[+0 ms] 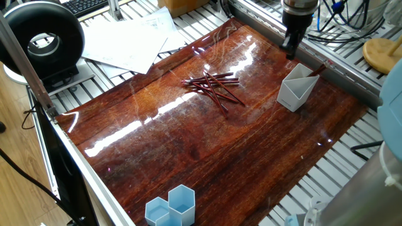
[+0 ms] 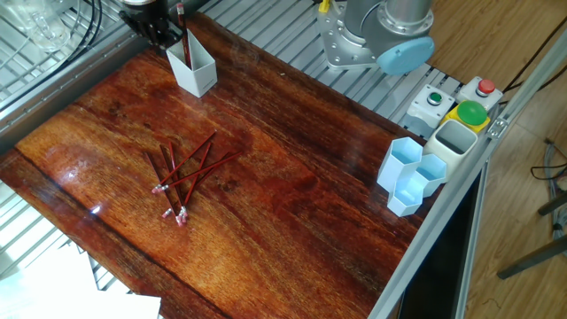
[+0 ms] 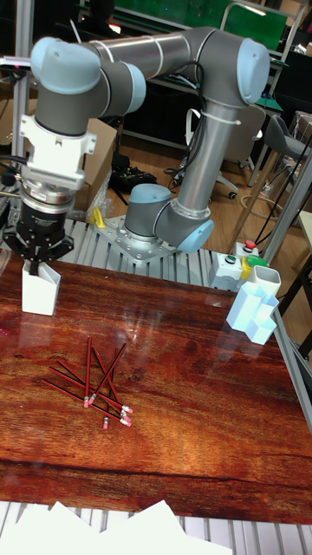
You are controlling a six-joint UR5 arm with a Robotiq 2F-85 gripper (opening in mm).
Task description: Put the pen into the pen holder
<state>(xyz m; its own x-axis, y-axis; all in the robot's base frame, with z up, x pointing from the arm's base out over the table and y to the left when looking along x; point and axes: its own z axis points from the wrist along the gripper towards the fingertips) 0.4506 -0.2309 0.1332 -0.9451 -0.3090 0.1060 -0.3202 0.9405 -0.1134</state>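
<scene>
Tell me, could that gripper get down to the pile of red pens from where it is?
Probably yes. The gripper hangs above the white pen holder, and the pens lie loose on bare wood with nothing standing over them or between.

This is a robotics lab or engineering workshop. A large grey industrial arm with pale blue joint caps is bolted to a slotted aluminium frame that carries a glossy wooden surface. A control box with red and green push buttons sits at the frame's edge. Bundled cables hang nearby, loose papers and a keyboard lie beside the frame, and office chairs stand on the wood floor behind.
</scene>
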